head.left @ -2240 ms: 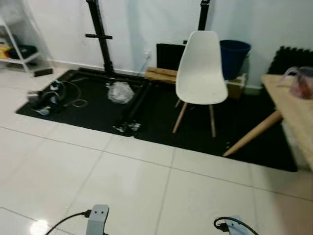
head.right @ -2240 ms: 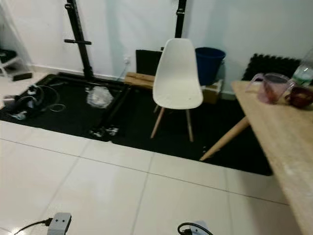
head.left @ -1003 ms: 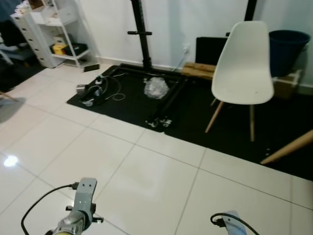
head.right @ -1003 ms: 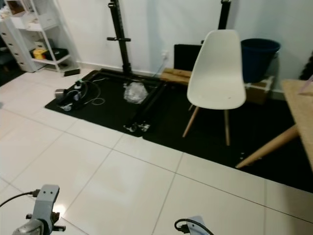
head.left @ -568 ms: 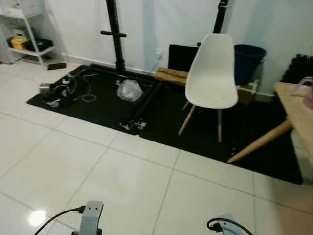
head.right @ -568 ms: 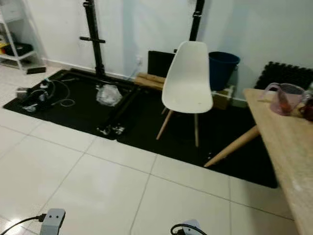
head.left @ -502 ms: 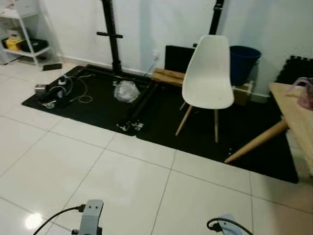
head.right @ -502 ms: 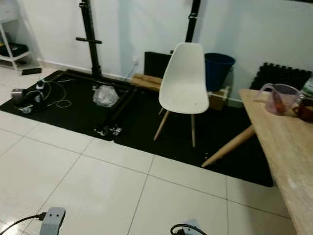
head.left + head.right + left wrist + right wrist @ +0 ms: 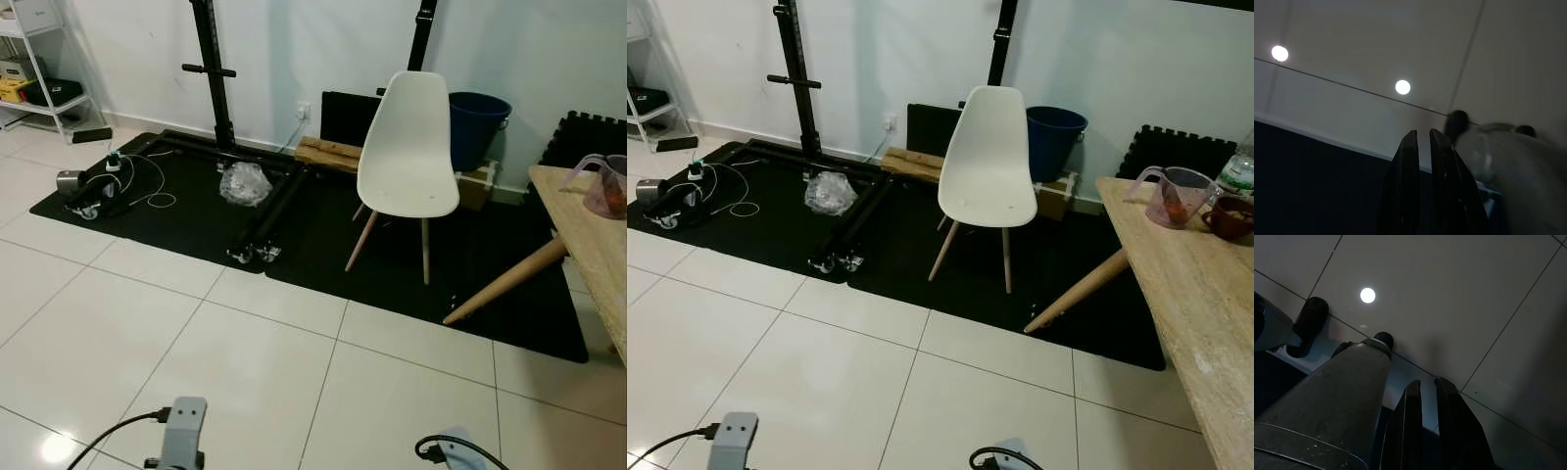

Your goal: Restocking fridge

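Observation:
Both arms hang low over the white tiled floor (image 9: 245, 362); the left arm's wrist (image 9: 183, 431) and the right arm's wrist (image 9: 453, 450) peek in at the bottom of the head views. In the left wrist view my left gripper (image 9: 1422, 134) points at the tiles, fingers together with nothing between them. My right gripper (image 9: 1427, 384) is likewise shut and empty above the floor. On the wooden table (image 9: 1195, 294) at the right stand a pink measuring jug (image 9: 1169, 196), a bottle (image 9: 1239, 171) and a dark mug (image 9: 1225, 217).
A white chair (image 9: 409, 147) stands on a black mat (image 9: 323, 225) ahead, with a blue bin (image 9: 476, 116) behind it. Black rack posts (image 9: 214, 69), a plastic bag (image 9: 245, 183) and cables (image 9: 108, 181) sit on the mat's left. A white shelf (image 9: 39, 59) is at far left.
The camera has barely moved since a second ago, keeping the table and its items in view. Nothing in the room moved, and both arms still hang low.

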`<state>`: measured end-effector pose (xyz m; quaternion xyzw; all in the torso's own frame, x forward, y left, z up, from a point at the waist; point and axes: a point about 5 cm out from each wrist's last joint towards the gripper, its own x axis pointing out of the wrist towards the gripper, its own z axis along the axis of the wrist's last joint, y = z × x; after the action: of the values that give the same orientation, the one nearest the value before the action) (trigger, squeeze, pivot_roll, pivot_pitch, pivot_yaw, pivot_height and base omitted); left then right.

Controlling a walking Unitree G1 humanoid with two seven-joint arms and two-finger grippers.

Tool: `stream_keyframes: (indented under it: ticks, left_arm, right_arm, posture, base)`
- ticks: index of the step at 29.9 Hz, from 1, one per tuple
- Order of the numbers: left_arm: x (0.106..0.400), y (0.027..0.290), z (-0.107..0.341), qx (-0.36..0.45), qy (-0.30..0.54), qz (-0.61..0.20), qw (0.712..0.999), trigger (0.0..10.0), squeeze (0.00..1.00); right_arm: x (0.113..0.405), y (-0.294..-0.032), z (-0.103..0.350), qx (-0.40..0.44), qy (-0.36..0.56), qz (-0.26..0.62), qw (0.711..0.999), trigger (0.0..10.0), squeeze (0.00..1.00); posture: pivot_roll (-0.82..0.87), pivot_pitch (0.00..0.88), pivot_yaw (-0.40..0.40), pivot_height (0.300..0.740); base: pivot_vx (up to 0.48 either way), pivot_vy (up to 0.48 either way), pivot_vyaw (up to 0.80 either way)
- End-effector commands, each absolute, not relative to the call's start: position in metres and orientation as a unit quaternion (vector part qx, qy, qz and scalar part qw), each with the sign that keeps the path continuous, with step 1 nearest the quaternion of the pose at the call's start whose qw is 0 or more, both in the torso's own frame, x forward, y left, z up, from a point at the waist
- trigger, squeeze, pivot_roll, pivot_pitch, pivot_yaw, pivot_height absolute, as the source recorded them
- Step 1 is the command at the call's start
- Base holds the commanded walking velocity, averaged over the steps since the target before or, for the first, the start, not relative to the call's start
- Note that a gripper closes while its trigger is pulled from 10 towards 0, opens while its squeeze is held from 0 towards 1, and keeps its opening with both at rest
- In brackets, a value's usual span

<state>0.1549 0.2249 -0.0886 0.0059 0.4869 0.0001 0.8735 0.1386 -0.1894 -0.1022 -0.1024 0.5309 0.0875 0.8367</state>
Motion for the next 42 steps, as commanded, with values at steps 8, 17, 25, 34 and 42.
stream_keyframes:
  ticks: [8,17,25,34,42]
  left_arm:
    - [0.132,0.218,-0.099,0.001,0.525,-0.01,0.851,10.0,0.0]
    - [0.141,0.218,-0.096,0.013,0.52,-0.023,0.854,10.0,0.0]
    - [0.132,0.213,-0.099,0.018,0.522,-0.033,0.852,10.0,0.0]
    - [0.139,0.214,-0.097,0.037,0.517,-0.033,0.855,10.0,0.0]
    - [0.156,0.215,-0.09,0.016,0.486,-0.01,0.874,10.0,0.0]
  right_arm:
    - [0.139,-0.193,-0.101,-0.1,0.523,0.06,0.844,10.0,0.0]
    - [0.136,-0.197,-0.102,-0.073,0.527,0.015,0.847,10.0,0.0]
    - [0.135,-0.198,-0.102,-0.072,0.525,0.0,0.848,10.0,0.0]
    - [0.144,-0.225,-0.094,-0.063,0.509,-0.032,0.858,10.0,0.0]
    - [0.149,-0.22,-0.093,-0.082,0.507,0.0,0.858,10.0,0.0]
  posture:
    - [0.02,0.0,0.014,0.74]
    - [-0.05,0.0,0.052,0.74]
    - [-0.14,0.0,0.058,0.74]
    - [-0.04,0.0,-0.03,0.74]
    - [-0.06,0.0,0.021,0.74]
  base:
    - [0.0,0.0,0.0]
    - [0.0,0.0,0.0]
    - [0.0,0.0,0.0]
    - [0.0,0.0,0.0]
    - [0.0,0.0,0.0]
